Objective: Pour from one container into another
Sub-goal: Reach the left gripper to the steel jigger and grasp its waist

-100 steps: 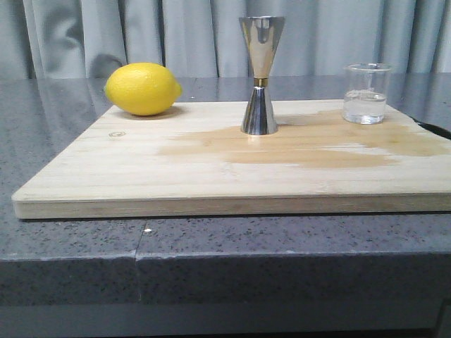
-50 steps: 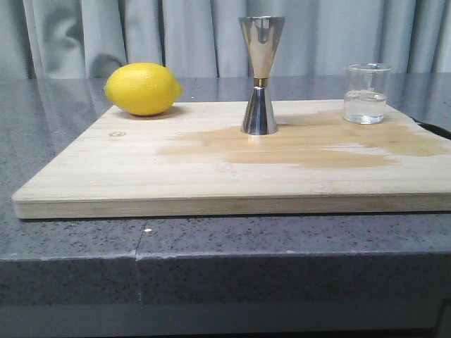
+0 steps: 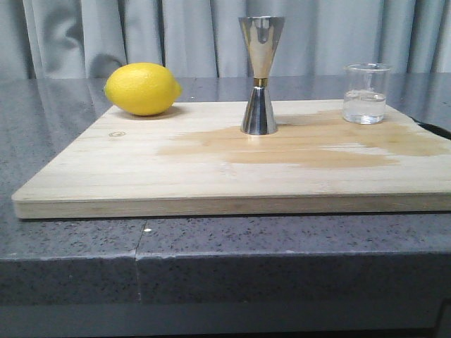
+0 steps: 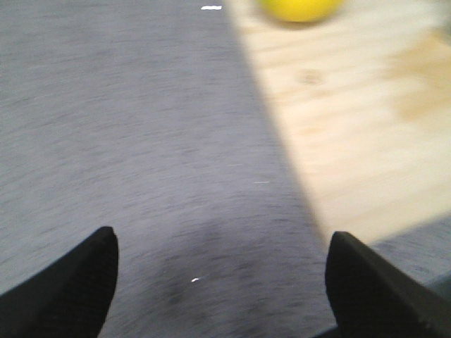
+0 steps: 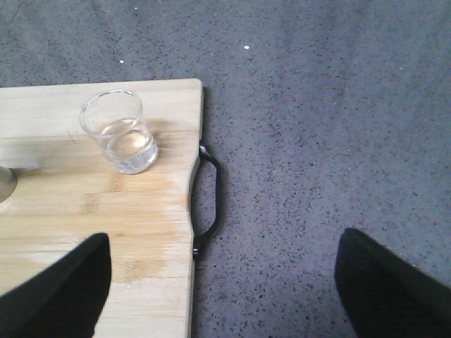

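Grey curtains back the bench [image 3: 70, 246]; beaker [image 3: 366, 94] and jigger [image 3: 260, 74] stand apart on the cutting board [image 3: 141, 169], both end effectors [image 4: 222, 264] [image 5: 222, 264] spread wide.

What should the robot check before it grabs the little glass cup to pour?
1. Glass beaker upright on the cutting board: ok.
2. Liquid in the beaker: ok, partly filled.
3. Jigger upright with its top open: ok.
4. Right hand open, empty: ok.
5. Right hand lined up with the beaker: not ok, the beaker sits off to one side.
6. Lemon far from the pour: ok.
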